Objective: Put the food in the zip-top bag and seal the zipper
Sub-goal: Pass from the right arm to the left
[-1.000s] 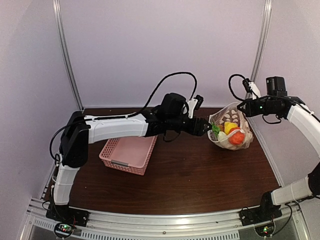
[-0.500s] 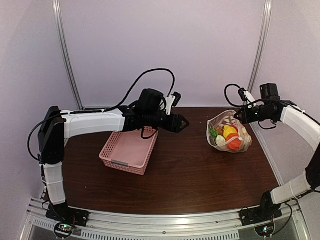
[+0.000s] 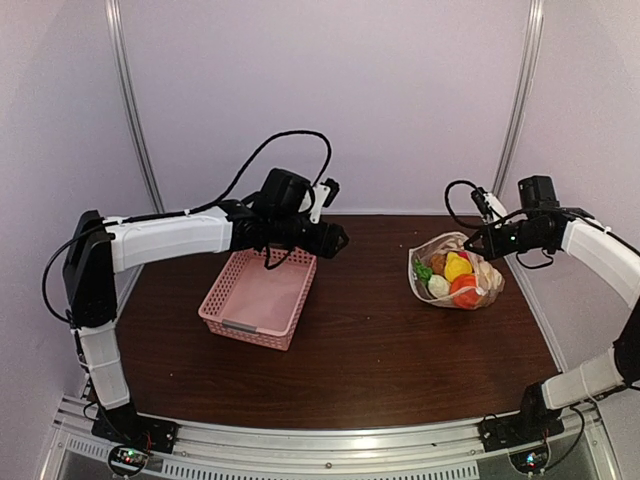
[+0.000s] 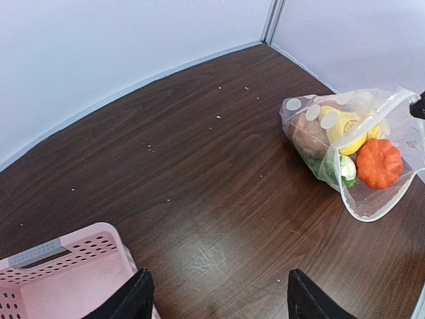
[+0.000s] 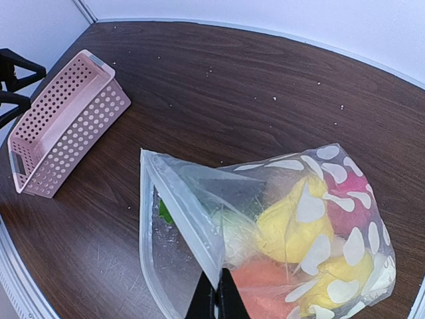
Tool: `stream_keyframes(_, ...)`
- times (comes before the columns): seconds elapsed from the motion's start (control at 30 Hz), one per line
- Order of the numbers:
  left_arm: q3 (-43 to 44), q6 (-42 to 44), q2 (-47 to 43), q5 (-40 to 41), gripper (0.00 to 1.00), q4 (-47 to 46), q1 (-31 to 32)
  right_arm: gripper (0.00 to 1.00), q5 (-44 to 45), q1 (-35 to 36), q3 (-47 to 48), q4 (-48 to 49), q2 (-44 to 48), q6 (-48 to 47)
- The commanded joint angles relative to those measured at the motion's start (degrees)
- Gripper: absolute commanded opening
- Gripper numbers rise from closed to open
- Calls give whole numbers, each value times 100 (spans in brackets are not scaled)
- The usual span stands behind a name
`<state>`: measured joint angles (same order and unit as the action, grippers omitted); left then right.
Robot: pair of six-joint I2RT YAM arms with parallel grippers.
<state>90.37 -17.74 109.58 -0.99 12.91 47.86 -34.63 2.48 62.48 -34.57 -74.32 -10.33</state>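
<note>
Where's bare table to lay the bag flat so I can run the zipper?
The widest bare patch of table lies between the pink basket and the zip-top bag, running forward to the arm bases. Crowded: the far right, with the bag, the right gripper pinching its edge, and the wall close by. The open left gripper hangs near the basket's far corner.

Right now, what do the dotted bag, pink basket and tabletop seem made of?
The zip-top bag looks like thin clear plastic film: it creases, glints, and the food shows through. The basket seems rigid moulded plastic, matte pink, with even rows of holes. The table shows dark wood grain with slight sheen; solid wood or laminate, I cannot tell.
</note>
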Motion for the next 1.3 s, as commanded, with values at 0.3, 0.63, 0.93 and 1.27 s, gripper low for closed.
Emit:
stream_keyframes(0.3, -1548, 2332, -707, -1767, 70, -1664, 27, 0, -1269, 380, 107, -1217, 458, -1079)
stream_keyframes(0.63, -2079, 3237, -800, -2319, 73, -2240, 621, 0, -1634, 490, 381, -2346, 417, -1994)
stream_keyframes(0.93, -356, 724, 304, -1395, 76, -1841, 1439, 0, -1655, 705, 535, -2422, 384, -1991)
stream_keyframes(1.27, 560, 1194, 1120, -1036, 65, -1099, 1525, 0, -1610, 752, 737, -2962, 442, -2386)
